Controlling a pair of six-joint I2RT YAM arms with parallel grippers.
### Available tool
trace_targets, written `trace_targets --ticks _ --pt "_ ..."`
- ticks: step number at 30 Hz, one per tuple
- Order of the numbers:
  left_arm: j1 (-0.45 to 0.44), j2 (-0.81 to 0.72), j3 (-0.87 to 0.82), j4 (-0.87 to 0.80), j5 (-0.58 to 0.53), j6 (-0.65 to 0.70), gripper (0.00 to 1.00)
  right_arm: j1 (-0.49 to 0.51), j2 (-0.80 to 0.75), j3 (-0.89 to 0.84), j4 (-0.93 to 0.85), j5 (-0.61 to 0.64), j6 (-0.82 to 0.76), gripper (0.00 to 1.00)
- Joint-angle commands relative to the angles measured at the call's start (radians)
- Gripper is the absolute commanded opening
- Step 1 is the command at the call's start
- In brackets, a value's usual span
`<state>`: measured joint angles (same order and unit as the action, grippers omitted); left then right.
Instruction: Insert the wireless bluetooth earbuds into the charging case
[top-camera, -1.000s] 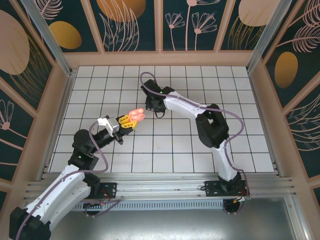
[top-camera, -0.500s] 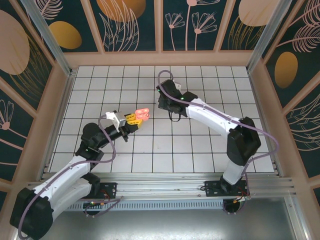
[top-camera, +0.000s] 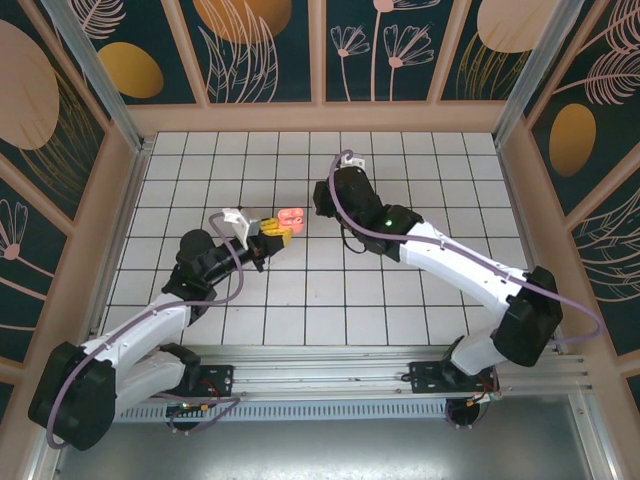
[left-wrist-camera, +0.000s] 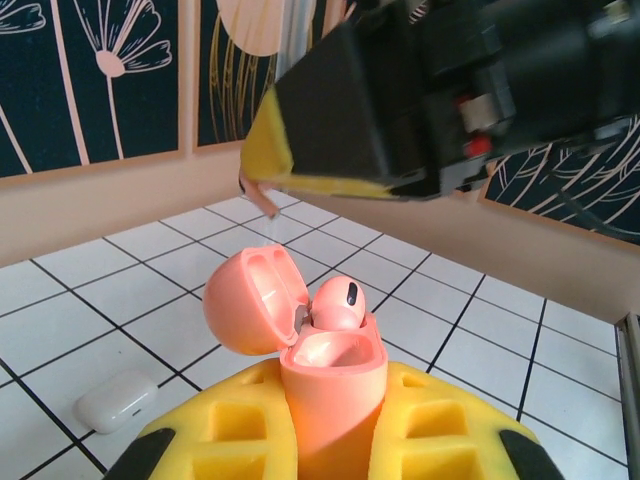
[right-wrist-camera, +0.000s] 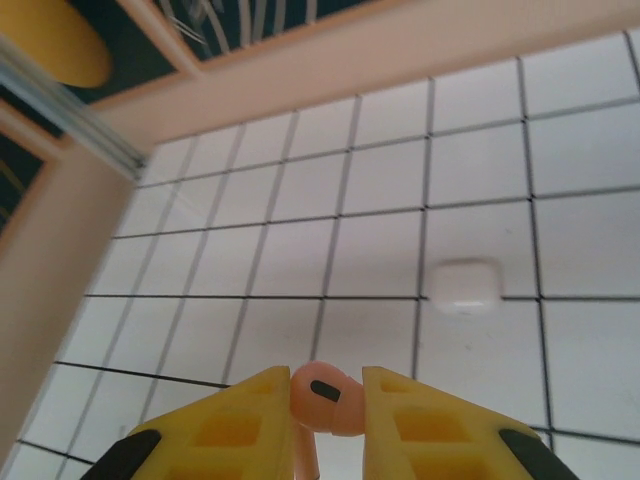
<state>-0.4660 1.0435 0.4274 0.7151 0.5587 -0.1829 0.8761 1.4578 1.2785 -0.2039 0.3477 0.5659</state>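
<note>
Farther out, case (left-wrist-camera: 330, 400); earbud (right-wrist-camera: 322, 397) stem-down.

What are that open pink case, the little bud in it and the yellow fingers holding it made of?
The salmon-pink open charging case looks like smooth moulded plastic, satin: soft highlights inside its lid. The pink earbud seated in it seems glossier hard plastic, showing a sharper glint. The left gripper's yellow fingers look like matte plastic, perhaps printed, with recessed pockets.

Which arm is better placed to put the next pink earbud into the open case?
Right. The right gripper is shut on a pink earbud, just to the right of the open pink case, which has a free socket; the left gripper only holds that case.
</note>
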Motion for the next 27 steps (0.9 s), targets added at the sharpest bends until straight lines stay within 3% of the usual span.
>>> trace_targets --ticks 1,11,27 --pt "-0.006 0.023 0.045 0.047 -0.017 -0.042 0.0 0.032 -0.059 -0.032 0.153 0.003 -0.096 0.19" --pt "-0.025 0.062 0.065 0.089 -0.062 -0.083 0.0 0.084 -0.101 -0.097 0.293 -0.077 -0.147 0.2" --pt "-0.062 0.068 0.05 0.183 -0.171 -0.114 0.0 0.136 -0.044 -0.125 0.362 -0.073 -0.08 0.2"
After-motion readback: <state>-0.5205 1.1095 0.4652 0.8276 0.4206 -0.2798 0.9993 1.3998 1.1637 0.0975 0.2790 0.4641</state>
